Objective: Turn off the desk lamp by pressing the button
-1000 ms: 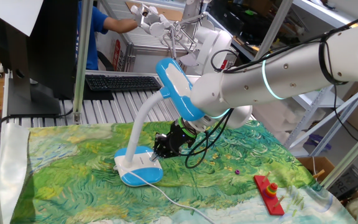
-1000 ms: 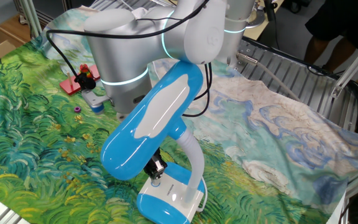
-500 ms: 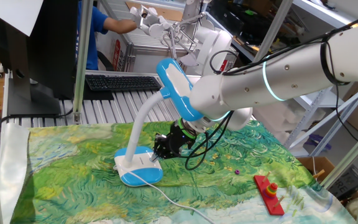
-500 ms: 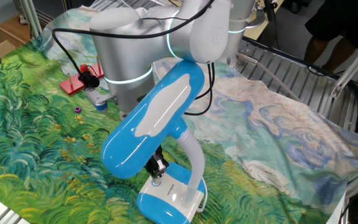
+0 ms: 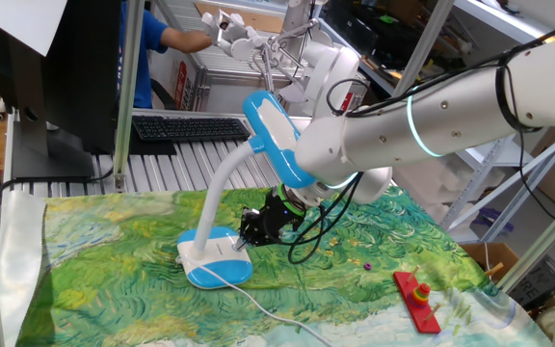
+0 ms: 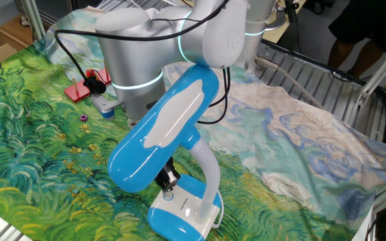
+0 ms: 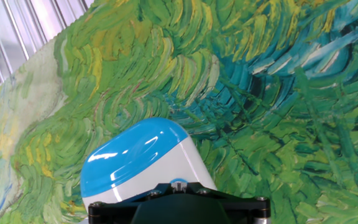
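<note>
The desk lamp stands on the painted green cloth. Its blue-and-white base (image 5: 212, 260) lies flat, with a white gooseneck (image 5: 222, 183) and a blue head (image 5: 276, 135) above. In the other fixed view the head (image 6: 166, 127) hides little of the base (image 6: 186, 213). My gripper (image 5: 246, 241) points down at the base's white top plate, and its tip (image 6: 168, 190) touches a small blue-ringed mark, the button (image 6: 169, 197). In the hand view the base (image 7: 138, 155) fills the lower middle, and the two fingertips (image 7: 179, 185) show as one narrow tip pressed together on the plate.
A red toy block (image 5: 417, 294) and a small purple piece (image 5: 362, 267) lie on the cloth to the right. The lamp's white cable (image 5: 258, 304) runs toward the front edge. A keyboard (image 5: 191, 127) and a person in blue (image 5: 147, 48) are behind the table.
The arm's body has shifted slightly sideways. The gripper tip stays at the same spot on the lamp base, and the lamp has not moved.
</note>
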`<state>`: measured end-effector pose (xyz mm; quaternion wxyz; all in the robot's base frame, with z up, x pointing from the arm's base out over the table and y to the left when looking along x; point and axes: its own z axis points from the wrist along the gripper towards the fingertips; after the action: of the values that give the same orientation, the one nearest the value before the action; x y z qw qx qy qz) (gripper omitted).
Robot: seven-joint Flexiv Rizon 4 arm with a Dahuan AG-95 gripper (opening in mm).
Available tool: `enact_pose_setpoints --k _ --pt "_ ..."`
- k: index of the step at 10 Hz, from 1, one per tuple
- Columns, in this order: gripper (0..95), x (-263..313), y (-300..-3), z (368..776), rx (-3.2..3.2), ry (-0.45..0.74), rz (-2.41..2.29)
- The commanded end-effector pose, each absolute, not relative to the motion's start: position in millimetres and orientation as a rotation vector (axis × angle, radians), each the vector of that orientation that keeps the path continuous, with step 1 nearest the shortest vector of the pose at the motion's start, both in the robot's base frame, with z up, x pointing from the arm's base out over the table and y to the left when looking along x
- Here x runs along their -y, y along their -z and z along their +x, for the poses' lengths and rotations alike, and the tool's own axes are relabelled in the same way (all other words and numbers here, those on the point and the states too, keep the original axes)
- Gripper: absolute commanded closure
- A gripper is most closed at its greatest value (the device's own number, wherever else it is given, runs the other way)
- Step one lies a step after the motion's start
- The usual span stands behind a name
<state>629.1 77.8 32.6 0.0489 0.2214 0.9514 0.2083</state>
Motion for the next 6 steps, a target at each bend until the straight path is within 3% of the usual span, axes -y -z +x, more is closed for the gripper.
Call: enact_pose_setpoints --k 1,6 --pt "95.0 -95 12 636 -2.903 -0.636 0.677" --pt "95.0 -86 -4 634 -2.919 -0.646 0.678"
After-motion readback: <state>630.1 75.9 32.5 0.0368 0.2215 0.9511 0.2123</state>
